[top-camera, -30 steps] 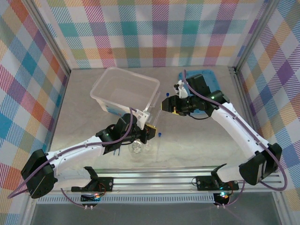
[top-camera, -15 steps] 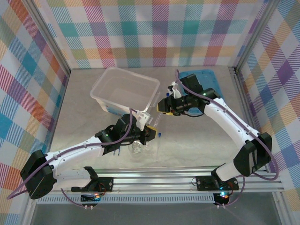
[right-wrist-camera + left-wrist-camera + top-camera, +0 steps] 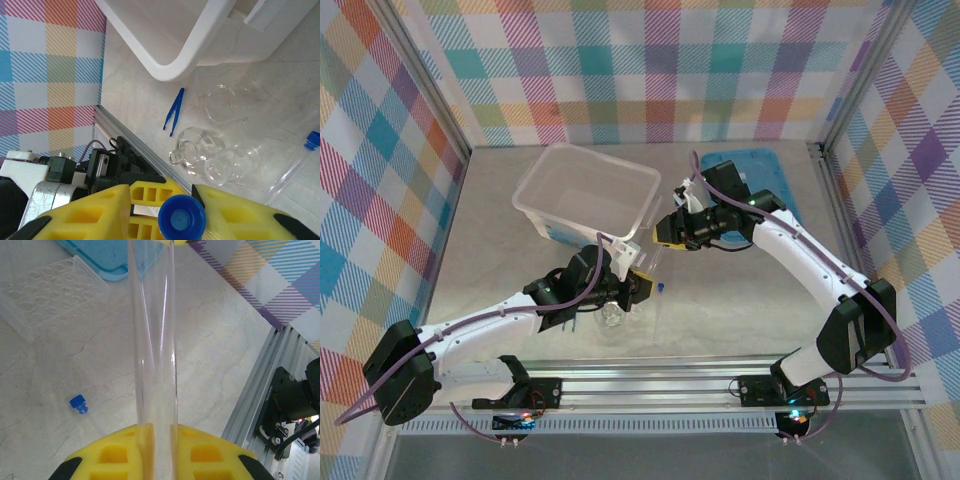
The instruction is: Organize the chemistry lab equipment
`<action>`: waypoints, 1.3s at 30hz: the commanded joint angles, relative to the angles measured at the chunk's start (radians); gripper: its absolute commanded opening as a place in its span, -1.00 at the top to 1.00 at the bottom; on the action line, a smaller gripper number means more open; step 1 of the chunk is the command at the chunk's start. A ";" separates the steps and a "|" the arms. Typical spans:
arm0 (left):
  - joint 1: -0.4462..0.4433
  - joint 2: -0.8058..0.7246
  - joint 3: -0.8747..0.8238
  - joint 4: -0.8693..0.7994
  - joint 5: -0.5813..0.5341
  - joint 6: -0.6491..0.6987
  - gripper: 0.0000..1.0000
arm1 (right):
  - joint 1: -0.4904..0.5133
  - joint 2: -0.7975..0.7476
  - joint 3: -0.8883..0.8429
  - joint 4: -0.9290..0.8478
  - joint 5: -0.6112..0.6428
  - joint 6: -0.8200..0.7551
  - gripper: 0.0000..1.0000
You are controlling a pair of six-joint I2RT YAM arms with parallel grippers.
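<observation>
Entry: the left gripper (image 3: 156, 440) is clamped tight on a clear tube (image 3: 152, 340), which rises from between its yellow fingers (image 3: 115, 455). In the top view we see this tube slanting from the left gripper up to the right gripper (image 3: 662, 240), just in front of the translucent plastic box (image 3: 605, 160). The right gripper's jaws stand narrow about a blue cap (image 3: 181, 216); we cannot tell whether they pinch it. On the table beside the box lie dark blue tweezers (image 3: 173, 111), a tiny clear cup (image 3: 221, 103) and a round glass flask (image 3: 192, 150), close together. A second blue-capped tube (image 3: 77, 404) lies loose near a clear well plate (image 3: 50, 295).
</observation>
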 commanded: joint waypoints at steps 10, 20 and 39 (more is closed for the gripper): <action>0.001 -0.019 -0.016 0.053 0.028 0.001 1.00 | 0.016 0.015 -0.031 0.029 -0.061 -0.025 0.43; 0.001 -0.024 -0.029 0.060 0.021 -0.008 0.92 | 0.016 0.013 -0.029 0.021 -0.051 -0.025 0.63; 0.013 -0.076 -0.029 0.018 -0.057 -0.030 -0.60 | 0.023 -0.050 0.029 -0.101 0.253 -0.057 0.66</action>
